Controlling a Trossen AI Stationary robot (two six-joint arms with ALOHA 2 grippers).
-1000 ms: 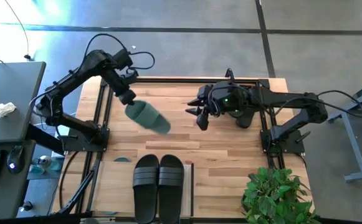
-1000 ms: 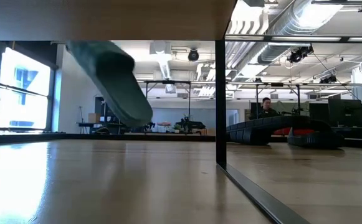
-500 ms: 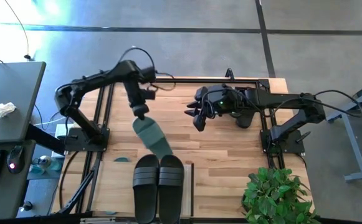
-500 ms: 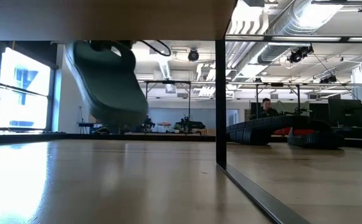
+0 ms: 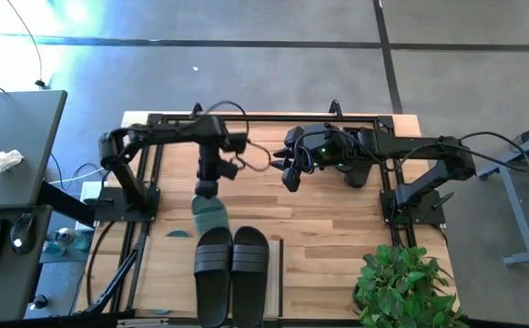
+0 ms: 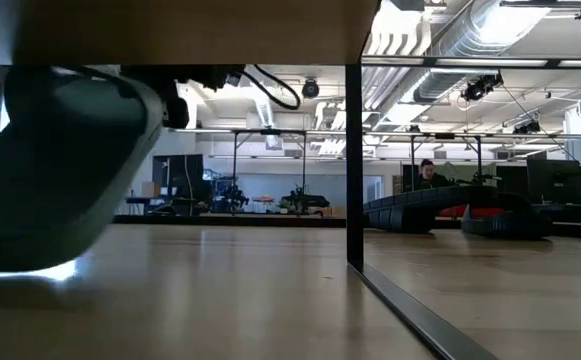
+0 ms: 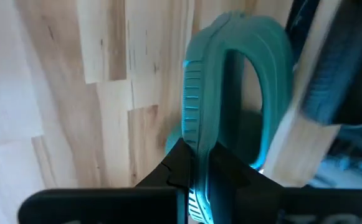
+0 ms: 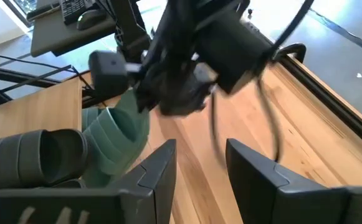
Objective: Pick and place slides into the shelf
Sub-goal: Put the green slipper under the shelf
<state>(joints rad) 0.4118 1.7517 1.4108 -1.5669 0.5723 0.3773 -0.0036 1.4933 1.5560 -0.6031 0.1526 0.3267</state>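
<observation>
Pinching a ribbed sage-green slide [image 5: 210, 212] — left gripper [image 5: 208, 190] clamped, right gripper [image 5: 287, 172] gaping.

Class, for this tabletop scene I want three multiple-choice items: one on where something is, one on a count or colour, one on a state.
1. Where is the green slide?
A. beside the potted plant
B. hanging from the left tool, just behind the black pair
C. on the grey desk

2. How many black slides lie on the shelf top in the overhead view?
A. two
B. four
C. none

3. What state is the right tool in?
A. shut on a black slide
B. shut on the cable
C. open, holding nothing

Answers:
1 B: the left tool carries it next to the black slides.
2 A: one pair lies side by side on the shelf.
3 C: the right tool shows parted fingers with only bare table between them.
</observation>
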